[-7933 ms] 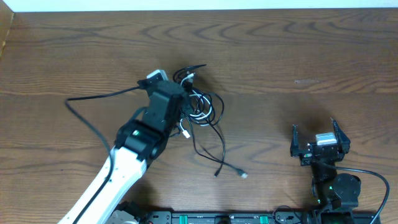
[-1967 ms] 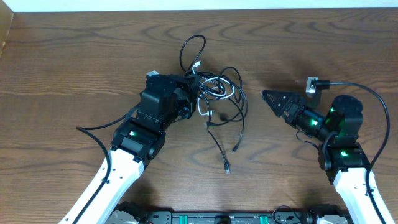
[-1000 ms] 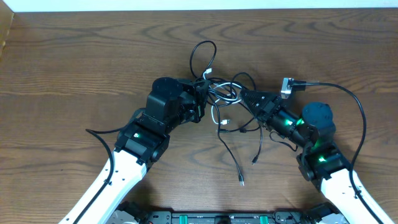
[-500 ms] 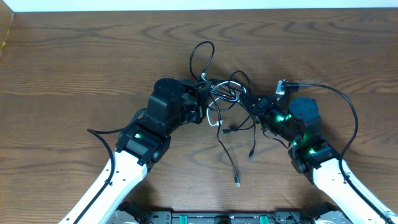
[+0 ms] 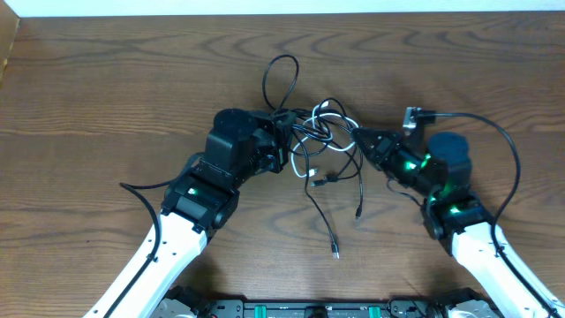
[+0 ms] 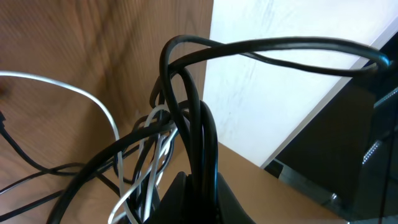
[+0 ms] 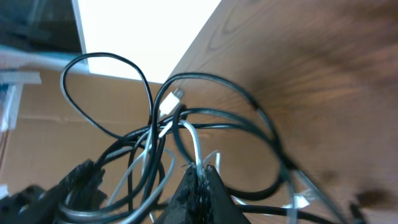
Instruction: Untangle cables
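The cables [image 5: 320, 141] hang in a tangle above the table's middle, black cords wound with a white cable [image 5: 295, 159]. A black loop [image 5: 282, 78] stands out toward the far side. Two black tails end in plugs [image 5: 335, 254] toward the near side. My left gripper [image 5: 286, 141] is at the tangle's left side, shut on a bunch of black cords [image 6: 202, 134]. My right gripper [image 5: 357, 137] is at the tangle's right side. In the right wrist view its tips [image 7: 200, 169] are shut on the white cable [image 7: 191, 140].
The arms' own thick black cables trail over the table, one at the left [image 5: 141, 190] and one at the right [image 5: 494, 132]. A cardboard edge [image 5: 7, 44] shows at the far left corner. The table's far edge [image 5: 282, 13] runs along the top.
My right gripper closed on the white cable and drew back a little to the right, spreading the tangle. The left gripper kept its grip and moved up and to the right.
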### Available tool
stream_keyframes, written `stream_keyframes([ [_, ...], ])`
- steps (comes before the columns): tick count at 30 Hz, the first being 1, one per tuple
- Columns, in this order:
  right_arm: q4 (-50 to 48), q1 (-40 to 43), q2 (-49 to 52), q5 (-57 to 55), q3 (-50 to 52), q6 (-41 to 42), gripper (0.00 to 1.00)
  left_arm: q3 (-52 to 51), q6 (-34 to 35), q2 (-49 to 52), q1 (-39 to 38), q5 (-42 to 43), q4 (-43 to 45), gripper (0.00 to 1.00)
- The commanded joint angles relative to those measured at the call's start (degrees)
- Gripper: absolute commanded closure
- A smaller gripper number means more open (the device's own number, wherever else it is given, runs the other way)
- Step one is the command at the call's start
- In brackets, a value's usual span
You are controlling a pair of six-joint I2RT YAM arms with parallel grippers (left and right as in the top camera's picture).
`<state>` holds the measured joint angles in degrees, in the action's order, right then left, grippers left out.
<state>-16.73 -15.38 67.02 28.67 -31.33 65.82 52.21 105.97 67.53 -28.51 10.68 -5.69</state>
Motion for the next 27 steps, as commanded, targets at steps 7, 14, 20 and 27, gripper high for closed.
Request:
stream_keyframes([
  [7,0.0,11.0,0.0,26.0,-0.5,-25.4,0.99,1.0,-2.9,-0.2,3.3,0.7,-1.6,0.92],
  [14,4.0,14.7,0.0,34.2,-0.5,-32.5,0.99,1.0,-3.3,-0.2,3.5,0.6,-1.6,0.93],
  [20,8.0,15.8,0.0,40.2,-0.5,-40.4,0.99,1.0,-3.3,-0.2,3.5,0.5,-1.6,0.93],
  [27,8.9,15.8,0.0,47.6,-0.5,-48.7,0.99,1.0,-3.3,-0.2,3.5,0.4,-1.6,0.92],
])
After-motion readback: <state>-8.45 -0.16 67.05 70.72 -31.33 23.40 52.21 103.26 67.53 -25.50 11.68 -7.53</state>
